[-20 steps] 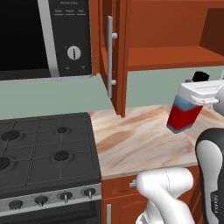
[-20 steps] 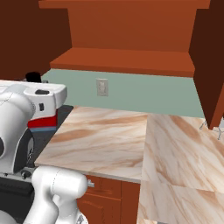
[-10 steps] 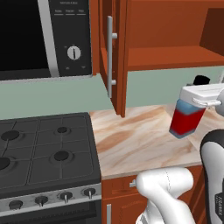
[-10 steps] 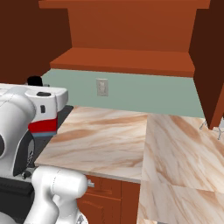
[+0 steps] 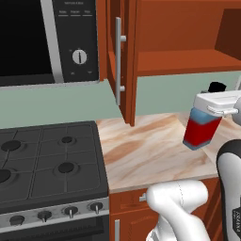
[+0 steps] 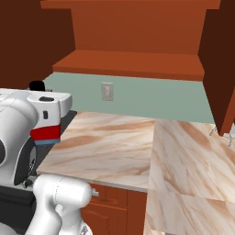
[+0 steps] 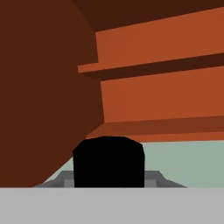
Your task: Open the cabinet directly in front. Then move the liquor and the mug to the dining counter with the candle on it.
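Cabinet (image 5: 123, 70) stood open, its left door swung outward so the long silver bar handle (image 5: 118, 61) faced the left base camera edge-on; the bare reddish-brown shelf (image 6: 133, 64) lay exposed in the right base view, with a further shelf above it in the hand view. Liquor (image 5: 201, 129) hung off the marble worktop (image 5: 150, 150), at about three o'clock in the left base view, blue upper body and red lower part visible, bottle close to upright with a slight lean. Gripper (image 5: 217, 101) sat at the bottle's top, white hand body covering the neck; black cap (image 5: 216, 87) poked up just behind it. From the right base view the same bottle (image 6: 46, 134) showed at nine o'clock, its red band peeking out below the white hand (image 6: 43, 108). In the hand view the black cap (image 7: 108, 161) sat at six o'clock, pressed close between the finger tips, cabinet interior beyond. Fingers were clenched on the liquor, which was lifted free of the worktop. Black stove (image 5: 47, 164) at eight o'clock and microwave (image 5: 47, 40) at ten o'clock in the left base view. Wall outlet (image 6: 107, 91) on the green backsplash below the shelf.
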